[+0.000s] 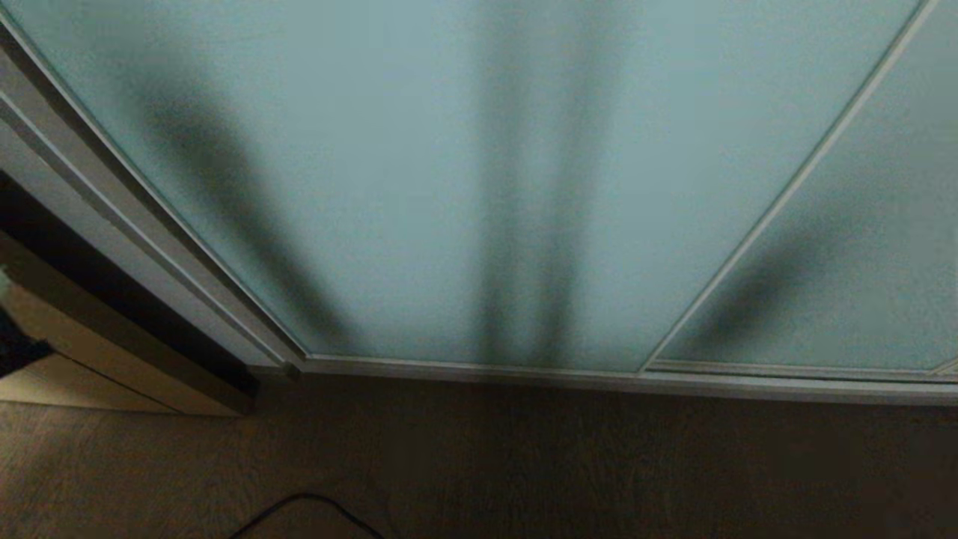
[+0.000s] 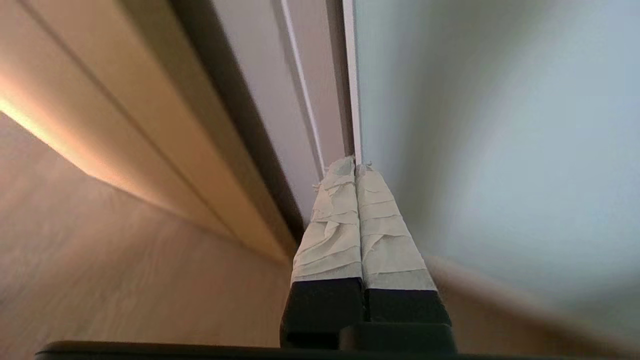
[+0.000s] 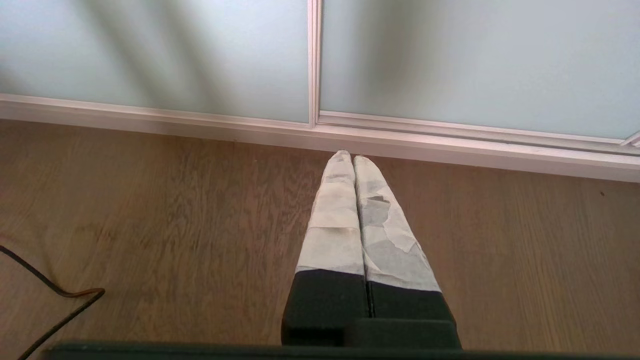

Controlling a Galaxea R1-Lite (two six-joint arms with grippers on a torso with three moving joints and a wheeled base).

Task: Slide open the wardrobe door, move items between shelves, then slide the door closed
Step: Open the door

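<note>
- Head view: the sliding wardrobe door point(image 1: 479, 172) is closed and fills the space above the wooden floor point(image 1: 524, 464). No gripper shows here.
- Left wrist view: the left gripper point(image 2: 355, 167) is clenched on nothing, its tips near the door's thin metal frame point(image 2: 353, 100). The glass looks smooth, slippery and breakable, so I would push on the stiff frame.
- Right wrist view: the right gripper point(image 3: 348, 157) is clenched and empty, over the floor near the door's bottom rail point(image 3: 200, 127).

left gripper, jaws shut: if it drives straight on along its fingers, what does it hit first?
Probably the sliding wardrobe door. In the left wrist view the left gripper, shut, points at the door's slim metal frame edge, where it meets the wardrobe's side frame. Depth is unclear, so the gap left cannot be judged.
</note>
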